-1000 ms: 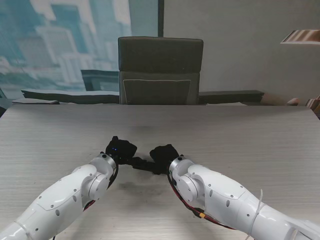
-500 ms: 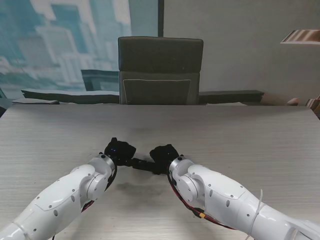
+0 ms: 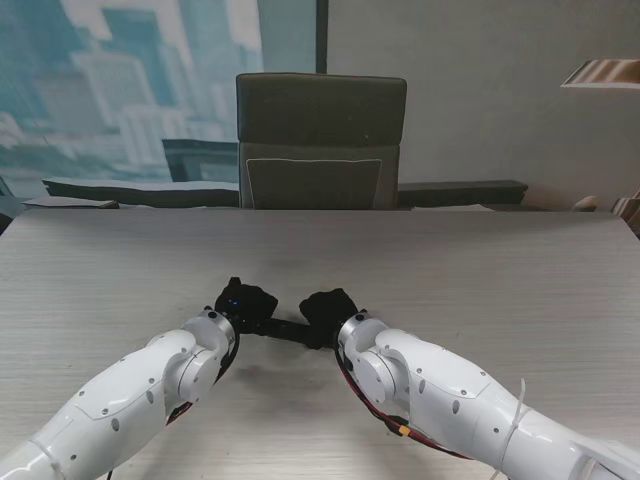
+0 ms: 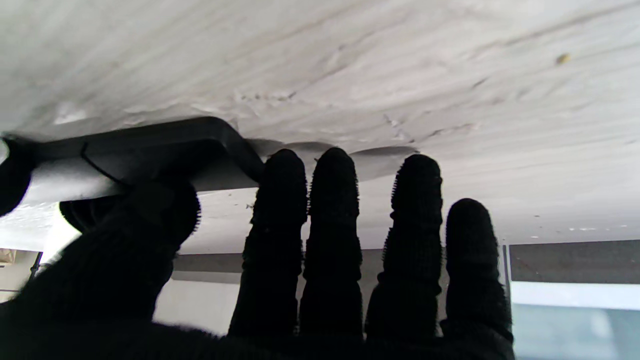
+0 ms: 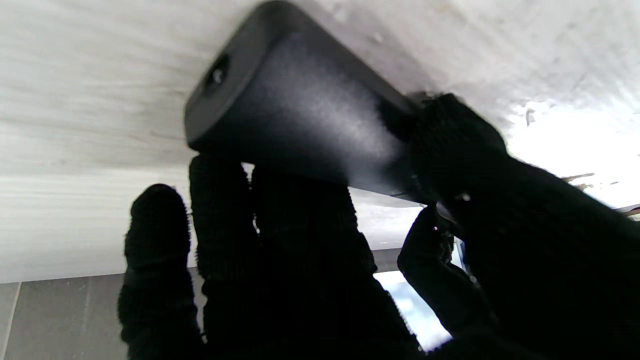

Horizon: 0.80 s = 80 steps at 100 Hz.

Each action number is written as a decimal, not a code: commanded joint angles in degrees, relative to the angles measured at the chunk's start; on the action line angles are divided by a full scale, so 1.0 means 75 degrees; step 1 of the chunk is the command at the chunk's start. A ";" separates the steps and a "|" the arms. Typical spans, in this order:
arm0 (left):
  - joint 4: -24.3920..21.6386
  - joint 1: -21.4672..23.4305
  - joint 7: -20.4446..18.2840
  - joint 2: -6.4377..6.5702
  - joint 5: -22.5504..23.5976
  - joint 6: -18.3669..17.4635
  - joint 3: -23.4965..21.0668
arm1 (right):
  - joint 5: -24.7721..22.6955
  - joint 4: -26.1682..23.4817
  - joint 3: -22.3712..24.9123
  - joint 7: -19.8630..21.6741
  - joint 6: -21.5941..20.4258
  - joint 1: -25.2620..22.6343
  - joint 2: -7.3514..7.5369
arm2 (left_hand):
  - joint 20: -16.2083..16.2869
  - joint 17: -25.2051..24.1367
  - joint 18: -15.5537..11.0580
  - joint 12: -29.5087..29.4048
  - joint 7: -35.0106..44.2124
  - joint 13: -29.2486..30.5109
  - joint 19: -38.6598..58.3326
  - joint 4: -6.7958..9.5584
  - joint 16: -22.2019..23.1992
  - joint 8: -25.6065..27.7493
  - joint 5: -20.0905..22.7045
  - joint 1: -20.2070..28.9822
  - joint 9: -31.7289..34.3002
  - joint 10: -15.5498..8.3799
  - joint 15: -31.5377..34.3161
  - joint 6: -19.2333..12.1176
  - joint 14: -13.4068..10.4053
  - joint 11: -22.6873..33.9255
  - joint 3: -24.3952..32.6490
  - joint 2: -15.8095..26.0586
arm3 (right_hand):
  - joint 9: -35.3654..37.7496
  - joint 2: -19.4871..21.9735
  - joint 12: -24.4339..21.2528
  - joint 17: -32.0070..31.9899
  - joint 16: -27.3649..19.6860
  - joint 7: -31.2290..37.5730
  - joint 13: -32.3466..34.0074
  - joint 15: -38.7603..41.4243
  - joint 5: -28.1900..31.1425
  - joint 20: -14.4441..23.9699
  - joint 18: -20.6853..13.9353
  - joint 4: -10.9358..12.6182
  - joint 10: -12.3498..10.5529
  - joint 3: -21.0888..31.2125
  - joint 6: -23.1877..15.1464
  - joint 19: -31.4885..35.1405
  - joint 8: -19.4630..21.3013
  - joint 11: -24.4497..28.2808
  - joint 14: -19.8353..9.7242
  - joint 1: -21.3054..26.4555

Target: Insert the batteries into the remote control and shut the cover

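A black remote control (image 3: 285,327) lies on the table between my two black-gloved hands. My right hand (image 3: 325,310) is shut on one end: in the right wrist view the fingers (image 5: 280,235) curl under the remote control (image 5: 295,115) and the thumb (image 5: 450,145) presses on its side. My left hand (image 3: 243,302) is at the other end. There the thumb (image 4: 150,220) rests on the remote control (image 4: 155,150) by a curved seam (image 4: 95,160), the index fingertip (image 4: 282,170) touches its corner, and the other fingers stand straight. No batteries show.
The pale wood-grain table (image 3: 480,270) stretches wide on both sides. A dark office chair (image 3: 320,140) stands behind its far edge. A red cable (image 3: 395,425) hangs along my right forearm.
My left hand has shifted slightly to the right, closer along the remote toward the right hand. The right hand and arm have stayed still.
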 commanded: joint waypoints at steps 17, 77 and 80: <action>0.0185 -0.0077 -0.0192 -0.0120 -0.0349 -0.0160 0.0329 | 0.0016 0.0301 -0.0196 0.0145 -0.0165 -0.0180 -0.0020 | -0.0218 -0.0169 0.0138 -0.0584 -0.0333 0.0144 -0.0362 0.0042 -0.0445 -0.1155 0.0868 0.1387 0.0636 -0.0042 -0.0395 -0.0406 0.0099 -0.0573 0.0537 -0.0903 | 0.0260 0.0506 -0.0087 0.0061 0.0009 -0.0122 0.0067 0.0071 0.0962 0.0035 0.0090 0.0361 -0.0350 0.0821 -0.1833 0.0206 -0.0213 0.0171 -0.0126 0.0997; -0.0462 0.0353 -0.0250 -0.0119 -0.0298 0.0035 -0.0040 | -0.0267 0.0225 0.0003 -0.0282 -0.0113 -0.0309 -0.0013 | -0.0419 -0.0413 0.0097 -0.0755 -0.0918 -0.0246 -0.0675 0.0301 -0.0663 -0.0802 0.0450 0.0380 0.0148 0.0038 -0.0776 -0.0020 0.0075 -0.0855 0.0047 -0.0271 | -0.0840 0.0536 0.0436 -0.0648 0.0050 -0.1160 -0.0823 -0.0337 0.0000 -0.0167 -0.0013 0.0637 -0.0278 0.0515 -0.1844 -0.0311 0.0200 -0.0035 -0.0295 -0.0375; -0.0564 0.0431 -0.0241 -0.0106 -0.0219 0.0032 -0.0164 | -0.0337 0.0189 0.0039 -0.0320 -0.0118 -0.0325 0.0007 | -0.0442 -0.0435 0.0088 -0.0791 -0.1097 -0.0284 -0.0712 0.0304 -0.0715 -0.0728 0.0370 0.0359 0.0056 0.0063 -0.0879 0.0023 0.0044 -0.0965 -0.0005 -0.0271 | -0.1116 0.0729 0.0468 -0.0831 0.0071 -0.1584 -0.1038 -0.0491 -0.0170 -0.0289 0.0019 0.1063 -0.0243 0.0482 -0.1771 -0.0511 0.0551 -0.0095 -0.0320 -0.0659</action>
